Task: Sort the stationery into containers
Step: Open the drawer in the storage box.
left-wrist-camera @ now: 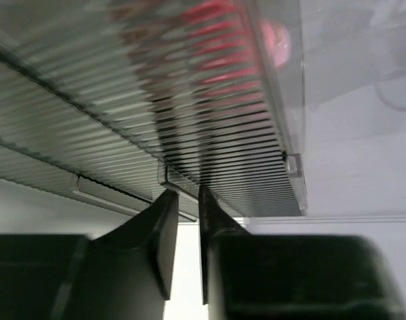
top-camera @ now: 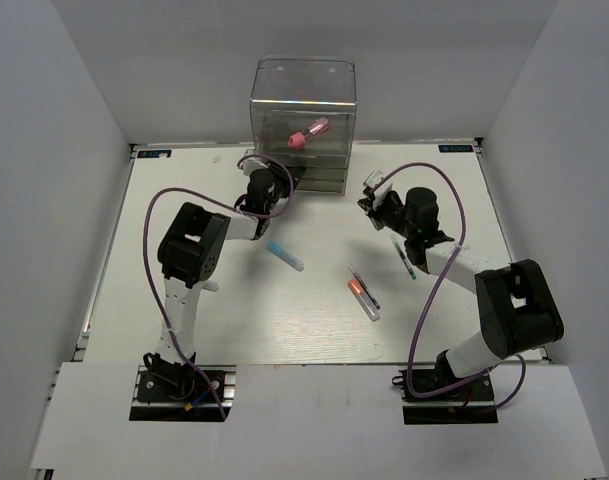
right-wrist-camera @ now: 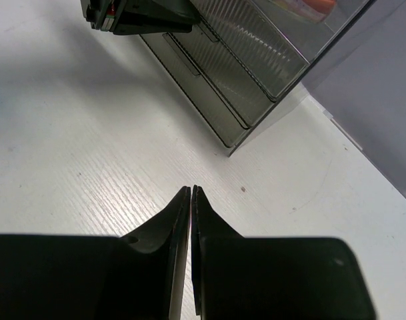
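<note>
left end effector at clear box drawers; blue-capped marker nearby.

Lighting entry: bright, even light is falling from above; glare is streaking the clear box top; left wrist view beneath it is blurring.

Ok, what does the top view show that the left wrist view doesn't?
Only top: the marker, orange-tipped pen and dark pen lying on the table, plus the right gripper. Only left wrist: the narrow gap between the jaws at a drawer handle; grip unclear. Both: the left gripper at the box, pink tube inside, a red blur up close.
</note>
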Robot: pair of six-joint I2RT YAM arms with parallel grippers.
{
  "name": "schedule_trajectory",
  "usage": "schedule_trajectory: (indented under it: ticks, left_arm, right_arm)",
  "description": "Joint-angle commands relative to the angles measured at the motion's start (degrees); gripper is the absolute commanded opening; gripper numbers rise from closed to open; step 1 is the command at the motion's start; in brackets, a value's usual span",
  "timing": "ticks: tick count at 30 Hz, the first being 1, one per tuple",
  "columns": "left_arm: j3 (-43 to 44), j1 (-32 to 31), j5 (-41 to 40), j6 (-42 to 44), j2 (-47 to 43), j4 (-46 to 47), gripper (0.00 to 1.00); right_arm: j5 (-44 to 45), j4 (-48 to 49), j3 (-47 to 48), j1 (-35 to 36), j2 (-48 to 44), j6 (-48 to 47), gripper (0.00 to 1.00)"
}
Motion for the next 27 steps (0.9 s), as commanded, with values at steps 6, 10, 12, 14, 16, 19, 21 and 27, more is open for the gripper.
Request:
schedule_trajectory:
  ticks: [6, 10, 12, 14, 16, 19, 21, 27]
  left_arm:
    - [0.2, 0.3, -1.7, 1.5, -0.2, -1.1, 0.00]
    - [-4.4, 0.3, -1.2, 2.1, -3.4, 2.5, 0.00]
    - [-7.3, -1.0, -0.5, 2.1, -5.6, 4.5, 0.00]
    - [-10.5, -1.6, 0.7, 2.1, -6.8, 5.8, 0.00]
    - [-12.7, -1.6, 0.7, 1.0, -7.9, 7.0, 0.00]
    - [-15.9, -2.3, 0.7, 1.0, -10.0, 7.8, 0.00]
    - [-17.8, -2.9, 0.7, 1.0, -11.7, 7.8, 0.00]
    - [-19.7, -3.5, 0.7, 1.0, -14.1, 2.9, 0.00]
  right_arm:
    - [-0.7, 0.9, -0.8, -0.9, -2.2, 1.3, 0.09]
    - [-0.3, 0.3, -1.3, -0.9, -2.4, 1.2, 0.26]
    - [0.4, -0.9, -1.0, -0.8, -2.3, 1.9, 0.37]
    - [1.0, -3.3, -0.3, -1.3, -2.1, 3.8, 0.44]
    - [1.8, -5.6, 0.1, -1.4, -2.0, 5.5, 0.46]
    - [4.1, -10.3, 1.1, -1.6, -1.3, 7.7, 0.48]
    - [5.9, -14.1, 3.0, -1.9, -1.0, 8.9, 0.49]
    - [9.6, -22.8, 5.0, -2.0, 0.4, 9.4, 0.52]
